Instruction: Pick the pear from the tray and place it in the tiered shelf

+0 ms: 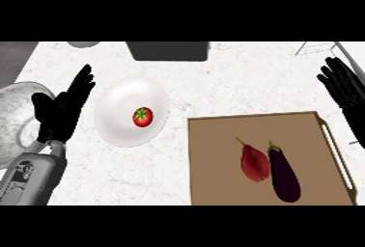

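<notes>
Both hands held nothing, fingers straight: left hand (63,110) at nine o'clock, right hand (345,86) at two; pear (254,162) lay on the tray (214,159).

Tiered shelf (322,47) (wire corner only) and dark box (169,50), both cropped

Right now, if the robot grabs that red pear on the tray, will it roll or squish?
The pear lies on its side on the flat tray, and its body looks rounded, so a nudge might roll it. It sits right beside the eggplant, which may block rolling that way. It looks solid, probably not squishy.
</notes>
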You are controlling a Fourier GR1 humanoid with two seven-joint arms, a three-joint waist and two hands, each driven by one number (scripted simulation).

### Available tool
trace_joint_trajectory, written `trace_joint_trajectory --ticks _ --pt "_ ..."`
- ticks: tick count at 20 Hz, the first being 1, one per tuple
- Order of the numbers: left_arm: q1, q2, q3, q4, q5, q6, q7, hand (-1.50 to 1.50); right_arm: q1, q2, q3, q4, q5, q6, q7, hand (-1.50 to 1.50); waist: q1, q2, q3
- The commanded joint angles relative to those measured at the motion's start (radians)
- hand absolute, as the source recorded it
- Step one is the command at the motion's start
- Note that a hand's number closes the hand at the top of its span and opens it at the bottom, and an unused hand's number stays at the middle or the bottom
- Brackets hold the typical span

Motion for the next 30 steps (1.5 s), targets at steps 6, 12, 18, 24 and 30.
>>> trace_joint_trajectory --ticks 6,12,18,24,30 --pt "0.171 0.068 0.082 0.053 0.021 -0.032 -0.062 0.0 -0.128 0.24 0.369 0.102 0.454 -0.302 0.147 1.5 0.055 -0.03 -0.033" --pt "0.218 0.051 0.094 0.061 0.066 -0.058 -0.055 0.0 0.009 0.234 0.402 0.17 0.885 -0.664 0.279 -1.5 0.009 -0.04 -0.033" --pt "0.268 0.057 0.109 0.061 0.07 -0.075 -0.085 0.0 -0.034 0.426 0.615 0.221 1.291 -0.673 0.658 -1.5 -0.024 -0.046 -0.034" --pt "0.293 0.07 0.136 0.064 0.077 -0.076 -0.103 0.0 -0.138 0.424 0.632 0.236 1.554 -0.304 1.011 -1.5 -0.037 -0.054 -0.036" --pt "0.313 0.075 0.134 0.039 0.078 -0.092 -0.113 0.0 -0.18 0.548 0.68 0.259 1.489 0.159 1.175 -1.5 -0.015 -0.048 -0.033"
